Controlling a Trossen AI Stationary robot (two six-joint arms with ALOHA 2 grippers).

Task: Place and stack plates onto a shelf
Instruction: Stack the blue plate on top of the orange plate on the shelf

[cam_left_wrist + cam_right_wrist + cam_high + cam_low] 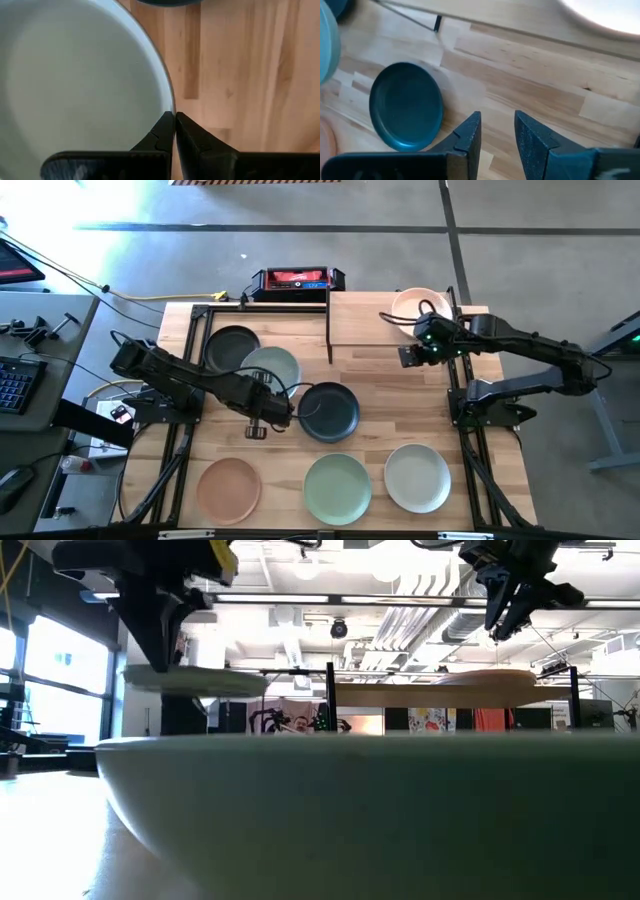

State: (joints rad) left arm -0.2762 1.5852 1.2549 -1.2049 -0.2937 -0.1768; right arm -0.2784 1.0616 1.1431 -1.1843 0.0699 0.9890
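From the camera at table height, a pale plate (330,810) sits so close that it fills the lower half and hides almost the whole tabletop behind it; the shelf board (450,692), the plate on it, my two arms and the plate I hold show above its rim. Nearest the front edge lie three plates in a row: a peach plate (228,487), a pale green plate (338,488) and a cream plate (417,477).

Behind them, near the middle of the wooden table (400,410), lies a black plate (329,411). My left gripper (262,416) is just beside it, its fingers (161,137) pressed together on the rim of a light green plate (75,85), which I hold lifted. This plate overlaps and partly hides a second black plate (229,347) farther back on the left.

At the back stands the shelf (375,320), a raised light board with a thin black frame. A peach-toned plate (418,304) lies on its right end, partly covered by my right arm. My right gripper (420,352) hangs just in front of the shelf's right part with its fingers (470,132) apart and nothing between them.

Beyond the table's far edge sits a red and black box (297,280), cut partly by the shelf frame.
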